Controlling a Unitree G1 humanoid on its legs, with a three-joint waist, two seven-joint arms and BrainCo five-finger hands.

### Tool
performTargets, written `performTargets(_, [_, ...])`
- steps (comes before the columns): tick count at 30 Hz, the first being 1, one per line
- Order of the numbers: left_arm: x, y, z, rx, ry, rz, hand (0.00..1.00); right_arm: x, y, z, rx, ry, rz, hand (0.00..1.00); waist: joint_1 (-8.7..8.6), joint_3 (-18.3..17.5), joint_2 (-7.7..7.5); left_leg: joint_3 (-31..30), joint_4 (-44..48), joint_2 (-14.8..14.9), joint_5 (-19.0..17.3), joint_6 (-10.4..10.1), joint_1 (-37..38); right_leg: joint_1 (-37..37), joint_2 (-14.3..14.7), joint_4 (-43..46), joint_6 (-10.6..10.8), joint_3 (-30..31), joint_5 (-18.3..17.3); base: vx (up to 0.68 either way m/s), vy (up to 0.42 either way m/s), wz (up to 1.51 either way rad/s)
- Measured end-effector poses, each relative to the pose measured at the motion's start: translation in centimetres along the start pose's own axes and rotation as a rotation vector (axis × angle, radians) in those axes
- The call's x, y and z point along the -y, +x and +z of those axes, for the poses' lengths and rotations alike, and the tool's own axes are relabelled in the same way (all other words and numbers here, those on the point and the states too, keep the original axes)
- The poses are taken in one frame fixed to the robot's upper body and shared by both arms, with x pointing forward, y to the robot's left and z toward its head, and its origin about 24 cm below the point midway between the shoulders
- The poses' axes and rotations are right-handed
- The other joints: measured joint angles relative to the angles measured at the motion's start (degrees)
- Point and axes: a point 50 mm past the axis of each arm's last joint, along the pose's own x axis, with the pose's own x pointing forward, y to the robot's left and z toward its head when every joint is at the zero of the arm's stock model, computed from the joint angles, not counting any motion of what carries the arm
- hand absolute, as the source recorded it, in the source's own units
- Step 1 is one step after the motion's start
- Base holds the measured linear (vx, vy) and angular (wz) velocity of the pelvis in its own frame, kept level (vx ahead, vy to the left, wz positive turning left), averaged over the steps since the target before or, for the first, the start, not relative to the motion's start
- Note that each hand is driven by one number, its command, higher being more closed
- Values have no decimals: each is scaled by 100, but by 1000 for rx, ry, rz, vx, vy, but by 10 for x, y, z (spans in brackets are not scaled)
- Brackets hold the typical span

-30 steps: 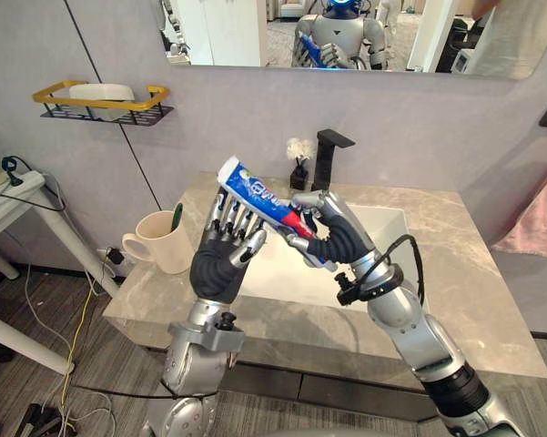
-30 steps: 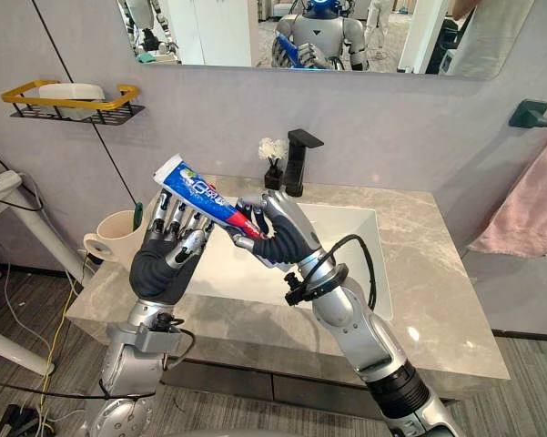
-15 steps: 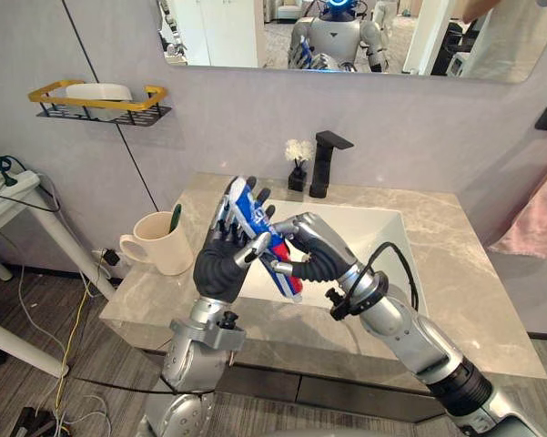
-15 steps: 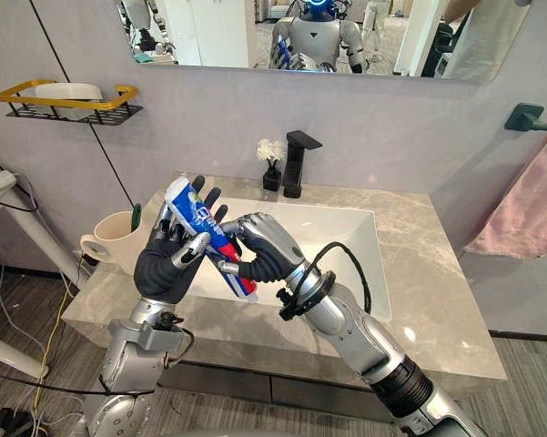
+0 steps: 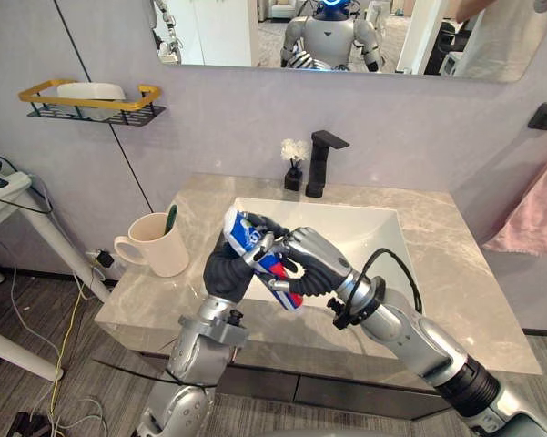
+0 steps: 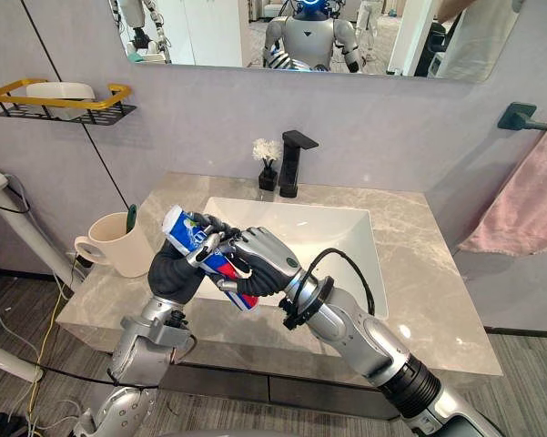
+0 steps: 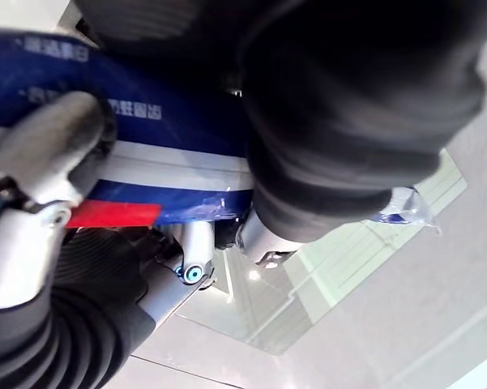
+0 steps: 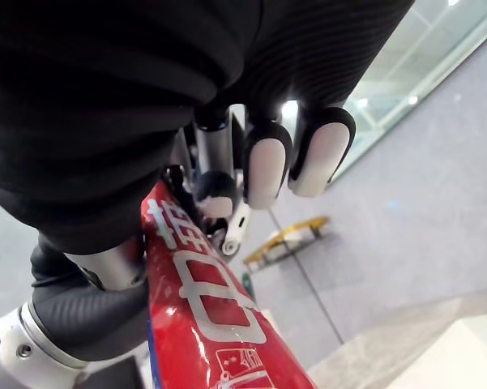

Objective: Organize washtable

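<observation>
Now the left hand [image 5: 224,271] has curled its fingers round the upper part of the toothpaste tube [image 5: 243,234]; a second ago they stood straight behind it, and both hands were higher. Touching it, the right hand [image 5: 315,266] clasps the tube's lower part. The tube slants, blue-and-white end up over the left hand, red end down under the right. A mug [image 5: 154,246] stands beyond the left hand.

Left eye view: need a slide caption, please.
Left robot hand and right robot hand clasp a toothpaste tube by the sink.

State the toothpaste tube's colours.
Blue, white and red toothpaste tube, clearest in the left eye view.
</observation>
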Motion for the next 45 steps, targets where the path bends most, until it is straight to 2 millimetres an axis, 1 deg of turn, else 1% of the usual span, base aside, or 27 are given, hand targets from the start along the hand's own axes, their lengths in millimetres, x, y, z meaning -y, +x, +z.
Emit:
performTargets(5, [-2, 0, -2, -2, -5, 14, 100, -3, -1, -1, 0, -2, 14, 100, -9, 4, 4, 5, -2, 0, 0, 0, 0, -6, 0, 2, 0, 6, 0, 0, 0, 0])
performTargets(6, [-2, 0, -3, 0, -10, 19, 100, -4, -1, -2, -4, -7, 16, 0, -12, 5, 5, 6, -2, 0, 0, 0, 0, -7, 0, 3, 0, 7, 0, 0, 0, 0])
performTargets(12, [-4, -1, -9, -24, -11, 28, 100, -8, -14, -9, -84, 28, -15, 0, -21, 30, 23, 7, -8, -4, 0, 0, 4, -7, -4, 4, 0, 7, 0, 0, 0, 0])
performTargets(16, [-2, 1, -12, -26, -24, 27, 100, -5, -18, -13, -119, 41, -62, 0, -163, 82, 48, 25, -12, -3, 0, 0, 28, -1, -4, 11, 0, 27, 0, 0, 0, -1])
performTargets(20, [2, 7, -11, -11, -41, 11, 100, 0, -22, -13, -144, 63, -122, 0, -215, 126, 97, 94, -46, 1, -2, 1, 83, -2, 0, 15, 3, 99, 1, -23, 2, -9])
performTargets(21, [4, 10, -10, 0, -42, -1, 100, 3, -22, -13, -144, 67, -145, 0, -295, 131, 101, 102, -49, 2, -2, 1, 85, -5, 1, 15, 6, 108, 3, -22, 1, -4])
performTargets(22, [5, 12, -9, 6, -42, -9, 100, 5, -22, -13, -144, 64, -157, 0, -298, 133, 101, 106, -49, 2, -3, 1, 86, -7, 2, 15, 7, 112, 3, -24, 1, -6])
performTargets(24, [12, 23, -4, 39, -46, -51, 100, 18, -22, -11, -136, 70, -216, 0, -316, 176, 93, 141, -48, 9, -6, 0, 100, -19, 11, 16, 13, 159, 7, -30, -2, -8])
performTargets(25, [16, 30, 0, 64, -46, -81, 100, 30, -24, -11, -133, 69, -268, 0, -330, 216, 90, 143, -43, 11, -6, 0, 100, -24, 13, 20, 15, 164, 9, -35, -5, -5])
performTargets(26, [16, 33, 4, 88, -39, -85, 100, 45, -29, -16, -161, 87, -361, 0, -341, 222, 92, 148, -43, 12, -6, 1, 100, -28, 14, 21, 16, 170, 9, 0, 0, 0])
performTargets(27, [13, 33, 7, 101, -26, -74, 100, 61, -35, -23, -198, 88, -458, 0, -362, 222, 93, 149, -43, 11, -7, 2, 103, -28, 14, 21, 17, 173, 9, 0, 0, 0])
performTargets(28, [4, 29, 13, 119, 9, -33, 100, 96, -57, -36, -281, 66, -692, 0, -397, 224, 100, 155, -39, 11, -15, 9, 105, -27, 13, 20, 17, 180, 9, 0, 0, 0])
performTargets(29, [-1, 26, 15, 125, 23, -6, 100, 113, -70, -41, -316, 50, -797, 0, -411, 224, 100, 156, -36, 9, -18, 14, 104, -27, 12, 19, 17, 179, 9, 0, 0, 0])
performTargets(30, [-11, 20, 19, 135, 56, 45, 100, 138, -95, -46, -357, 19, -963, 0, -430, 226, 97, 162, -18, 9, -26, 18, 134, -28, 12, 10, 16, 177, 9, 15, 3, -3])
performTargets(31, [-19, 15, 23, 140, 85, 91, 100, 155, -115, -45, -375, -7, -1088, 0, -461, 226, 98, 189, 4, 12, -28, 16, 134, -27, 16, 4, 16, 189, 9, 17, 3, -6])
performTargets(33, [-25, 14, 30, 162, 115, 119, 100, 167, -132, -40, -359, -16, -1197, 0, -511, 231, 118, 232, 29, 26, -45, 5, 134, -28, 29, -3, 16, 205, 9, -8, -6, -10])
performTargets(34, [-24, 14, 35, 184, 143, 116, 100, 172, -138, -37, -347, -17, -1241, 0, -596, 234, 133, 266, 81, 54, -109, 1, 130, -27, 53, -3, 16, 214, 9, -33, -13, -13])
performTargets(35, [-22, 14, 37, 196, 150, 110, 100, 172, -141, -37, -347, -13, -1256, 0, -608, 234, 133, 298, 109, 62, -126, 0, 127, -28, 61, -4, 16, 237, 9, -51, -17, -19])
performTargets(37, [-12, 15, 46, 249, 158, 73, 100, 170, -157, -36, -390, -20, -1292, 0, -633, 233, 140, 352, 198, 90, -208, -12, 79, -32, 90, -12, 14, 302, 8, -51, -17, -18])
performTargets(38, [-9, 15, 52, 279, 183, 60, 100, 168, -168, -37, -428, -29, -1320, 0, -637, 241, 169, 394, 249, 102, -254, -11, 77, -35, 98, -13, 14, 333, 8, -26, -6, -14])
performTargets(39, [-8, 14, 57, 305, 196, 64, 100, 166, -176, -38, -461, -35, -1335, 0, -654, 238, 193, 414, 270, 101, -269, -8, 77, -35, 97, -13, 14, 349, 8, -23, -2, -13])
performTargets(40, [-10, 13, 64, 342, 215, 83, 100, 163, -189, -39, -513, -48, -1361, 0, -680, 219, 227, 428, 272, 99, -274, -5, 74, -45, 94, -14, 15, 358, 8, -14, 2, -6])
performTargets(41, [-12, 12, 67, 358, 229, 94, 100, 161, -195, -41, -542, -51, -1378, 0, -691, 210, 242, 432, 271, 99, -274, -5, 73, -49, 95, -15, 15, 361, 8, -8, 1, -3])
performTargets(43, [-17, 9, 77, 413, 263, 141, 100, 146, -219, -52, -697, -31, -1438, 0, -742, 201, 256, 437, 271, 100, -274, -5, 60, -68, 97, -17, 15, 366, 8, 0, 0, 0])
performTargets(45, [-18, 8, 80, 432, 266, 160, 100, 133, -236, -61, -813, -2, -1470, 0, -769, 200, 255, 448, 271, 99, -274, -5, 37, -104, 96, -13, 14, 380, 9, -13, 0, -2])
